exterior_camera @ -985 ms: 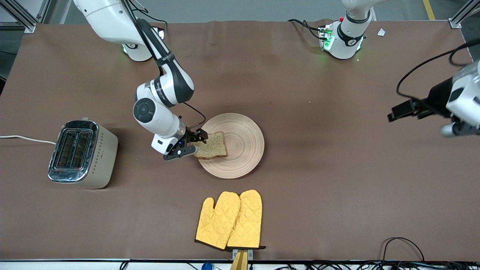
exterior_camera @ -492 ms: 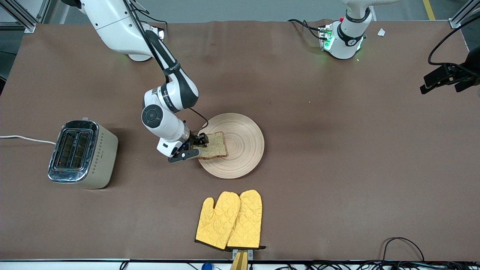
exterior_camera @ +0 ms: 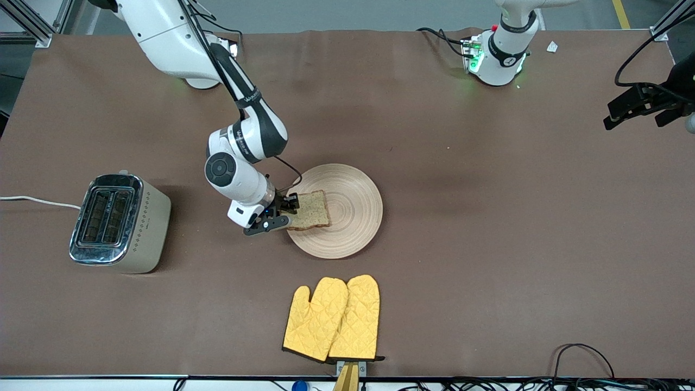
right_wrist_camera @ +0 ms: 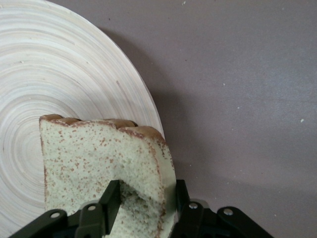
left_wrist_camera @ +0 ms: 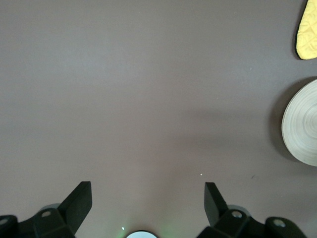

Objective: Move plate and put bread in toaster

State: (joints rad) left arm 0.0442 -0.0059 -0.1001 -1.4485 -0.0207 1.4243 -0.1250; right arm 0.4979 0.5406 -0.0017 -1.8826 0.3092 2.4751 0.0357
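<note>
right wrist view: two black fingers [right_wrist_camera: 111, 198] pinch one edge of the bread slice [right_wrist_camera: 99, 158], one pressed into its speckled face, the other at the crust side. grasp is on the bread, jaws partly closed around it. the slice lies across the edge of the round wooden plate [right_wrist_camera: 59, 74], whose ring grooves fill the upper left of the frame; bare brown table to the right.

front view: right gripper [exterior_camera: 279, 212] sits low at the rim of the plate [exterior_camera: 353, 217], mid-frame, at the edge toward the right arm's end of the table. bread [exterior_camera: 310, 210] rests on the plate at that same edge, touching the gripper. right arm comes down from its base at upper left of the frame, elbow bent above the plate.

toaster [exterior_camera: 117, 222] stands at mid-left of the frame, well apart from the plate, both slots open upward, chrome top, white cord [exterior_camera: 38, 202] running off the left edge. pair of yellow oven mitts [exterior_camera: 334, 317] lies lower centre, nearer the camera than the plate, apart from it.

left gripper [exterior_camera: 632, 106] hangs at the upper right edge of the frame, over bare table; that arm waits.

left wrist view: left gripper's fingers [left_wrist_camera: 79, 201] spread wide, released, nothing between them. plate rim [left_wrist_camera: 302, 129] at right edge, mitt tip [left_wrist_camera: 308, 34] in upper right corner.
</note>
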